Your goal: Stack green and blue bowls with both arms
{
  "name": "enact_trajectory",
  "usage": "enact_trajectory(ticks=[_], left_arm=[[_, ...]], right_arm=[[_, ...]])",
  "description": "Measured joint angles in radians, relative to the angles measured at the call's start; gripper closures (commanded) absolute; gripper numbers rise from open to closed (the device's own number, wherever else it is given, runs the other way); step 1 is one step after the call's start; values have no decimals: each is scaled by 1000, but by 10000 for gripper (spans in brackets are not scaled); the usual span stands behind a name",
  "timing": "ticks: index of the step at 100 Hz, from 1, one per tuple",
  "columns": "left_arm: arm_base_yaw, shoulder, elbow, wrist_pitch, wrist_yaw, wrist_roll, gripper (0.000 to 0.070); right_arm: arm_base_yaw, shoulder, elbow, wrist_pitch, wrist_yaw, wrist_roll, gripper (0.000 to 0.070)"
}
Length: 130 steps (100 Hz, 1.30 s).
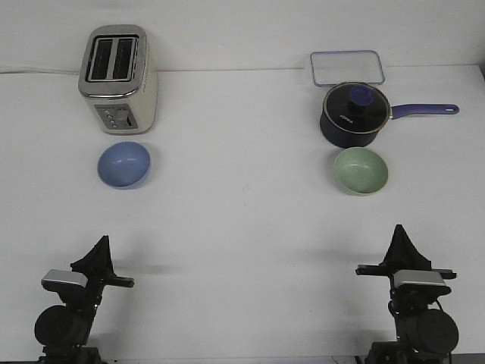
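My table (242, 220) looks smooth matt white; blue bowl (123, 164) and green bowl (361, 169) matt; toaster (118, 78) brushed metal; saucepan (355, 115) glossy, glass-lidded

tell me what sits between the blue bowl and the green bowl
Nothing: the front view shows only bare white table between the blue bowl and the green bowl.

We see one bowl (124, 164) toward the table's (242, 220) far-left corner, just before the toaster (119, 77). Toward the far-right corner, the other bowl (361, 170) sits before the saucepan (355, 115), a lidded container (346, 67) behind.
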Motion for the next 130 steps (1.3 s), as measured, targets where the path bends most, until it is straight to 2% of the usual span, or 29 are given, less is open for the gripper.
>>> enact_trajectory(ticks=[24,49,68,87,116,122,130], left_arm=[[0,0,0,0,0,0,688],[0,0,0,0,0,0,688],[0,0,0,0,0,0,688],[0,0,0,0,0,0,688],[0,0,0,0,0,0,688],[0,0,0,0,0,0,688],[0,0,0,0,0,0,688]], right_arm=[[0,163,286,-288,1,0,699],[0,451,642,-614,8,0,699],[0,656,840,-816,7,0,699],[0,774,889,-856,6,0,699],[0,814,889,-860,7,0,691],[0,814,889,-860,7,0,646],[0,814,889,-862,7,0,479]])
